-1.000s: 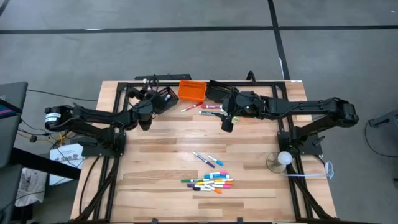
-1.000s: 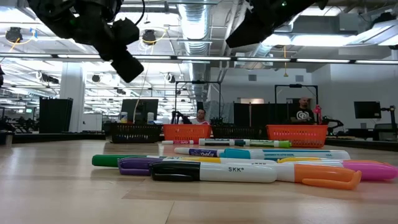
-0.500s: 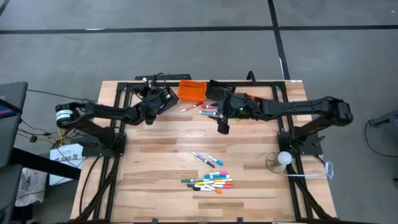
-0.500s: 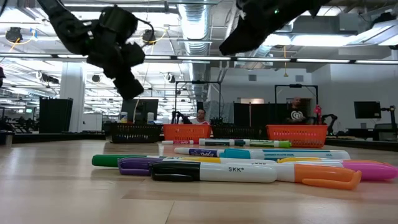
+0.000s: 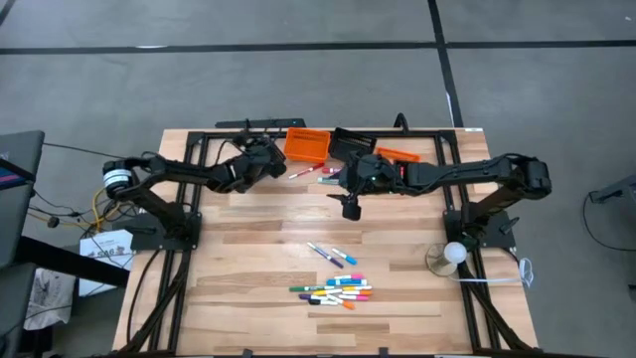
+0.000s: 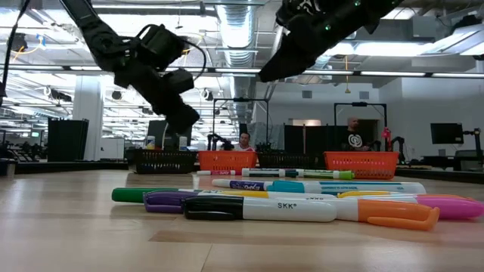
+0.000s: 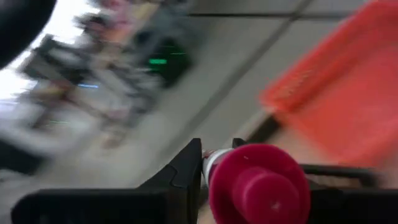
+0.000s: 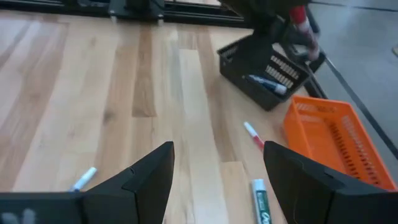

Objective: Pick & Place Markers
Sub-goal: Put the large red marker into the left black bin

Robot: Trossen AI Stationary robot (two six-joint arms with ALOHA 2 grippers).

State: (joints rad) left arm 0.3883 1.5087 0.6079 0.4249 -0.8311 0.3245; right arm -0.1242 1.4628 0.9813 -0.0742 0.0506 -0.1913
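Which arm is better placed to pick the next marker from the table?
Right. The right gripper is open and empty over the table, while the left gripper already holds a pink-capped marker near the orange bin.

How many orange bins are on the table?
2. One orange bin sits at the table's back edge near the middle; the second orange bin lies right of it, partly hidden by the right arm.

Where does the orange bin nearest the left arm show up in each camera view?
High view: orange bin at top centre.
Low view: far back, the left of two orange bins.
Left wrist view: blurred, upper right.
Right wrist view: right edge.
Shared landmark: the black bin beside it.
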